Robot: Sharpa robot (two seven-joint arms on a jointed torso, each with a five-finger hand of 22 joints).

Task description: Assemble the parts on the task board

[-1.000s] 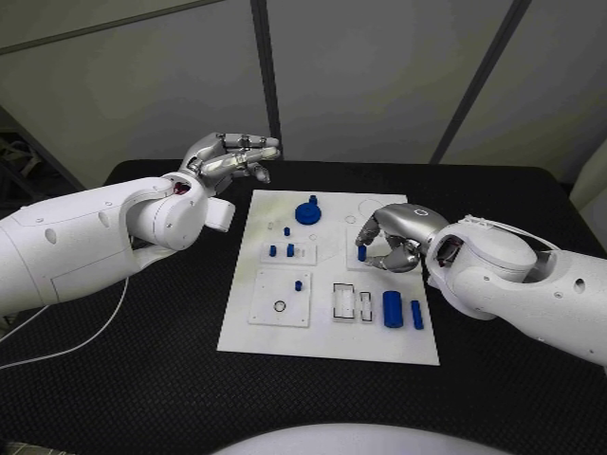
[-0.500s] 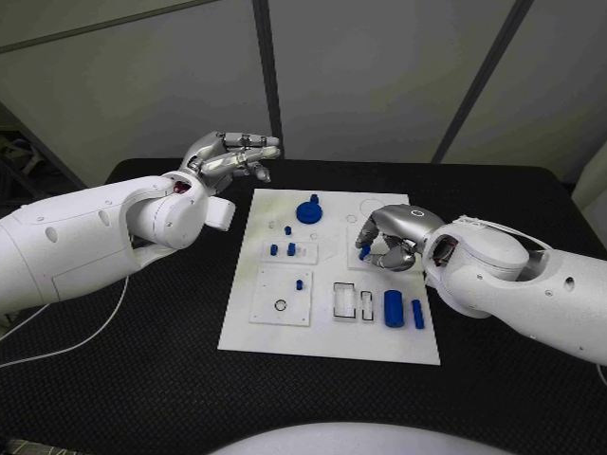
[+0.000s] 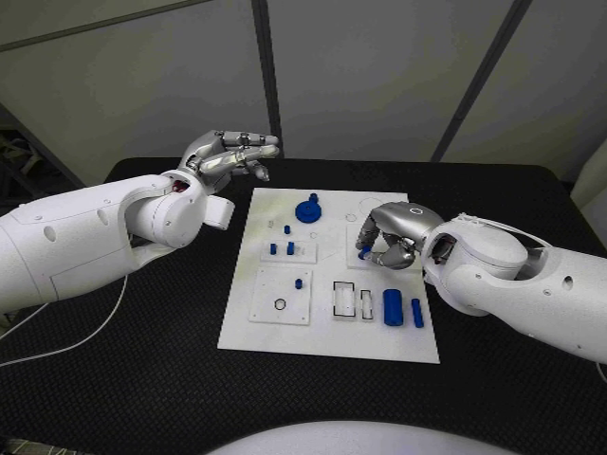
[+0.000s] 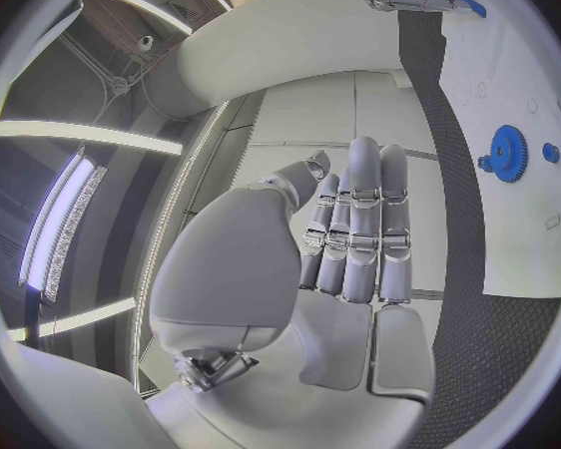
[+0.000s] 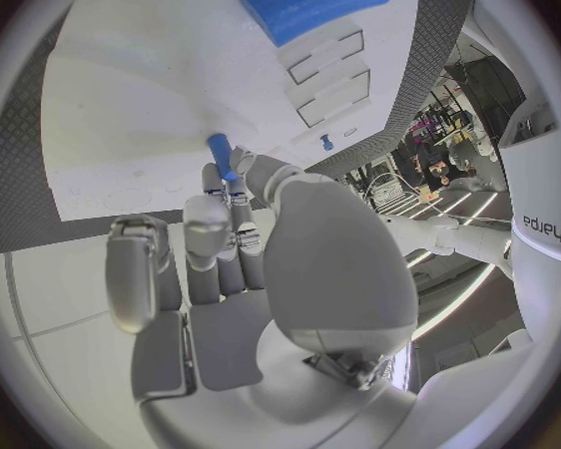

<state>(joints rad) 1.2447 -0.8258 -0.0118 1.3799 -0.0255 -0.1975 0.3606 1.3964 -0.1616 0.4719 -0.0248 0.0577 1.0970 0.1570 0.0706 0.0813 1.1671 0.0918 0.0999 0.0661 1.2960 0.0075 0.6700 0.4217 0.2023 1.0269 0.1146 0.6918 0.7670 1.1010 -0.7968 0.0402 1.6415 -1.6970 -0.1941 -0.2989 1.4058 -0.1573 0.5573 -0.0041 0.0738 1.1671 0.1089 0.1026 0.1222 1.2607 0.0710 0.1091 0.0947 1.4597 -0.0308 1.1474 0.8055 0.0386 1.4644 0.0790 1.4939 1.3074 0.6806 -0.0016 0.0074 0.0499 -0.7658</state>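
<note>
Grey wall panels stand behind a black table [image 3: 139, 379], and the white board [image 3: 331, 332] lies in its middle, long side running away from the robot.

The left arm [image 3: 71, 246] reaches in and lifts its hand [image 3: 229, 156] off the table beyond the board's far left corner, well apart from every part. In the left wrist view the fingers [image 4: 361, 220] lie straight and side by side, the thumb beside them, with nothing in them; this hand seems parked out of the way so the board stays free.

The right arm [image 3: 536, 280] bends over the board's right side, and its hand [image 3: 393, 237] hovers low above the middle right area. It pinches a small blue peg [image 5: 220, 156] between the thumb and a fingertip, the other fingers curled in loosely behind. The peg points down at the white surface, and I judge it is being lifted away from there; whether its tip touches the board I cannot tell.

On the board, the largest loose part is the blue cylinder [image 3: 393, 308] near the right near corner, with a thinner blue bar [image 3: 417, 313] just beside it and rectangular slots [image 3: 344, 300] to their left, likely their seats. A blue gear [image 3: 308, 210] sits at the far end. Two short pegs [image 3: 281, 250] stand in the left middle block, and one smaller peg [image 3: 298, 283] stands in the near left block above a dark ring [image 3: 279, 305].

Most parts look still unseated, so the task seems early.
</note>
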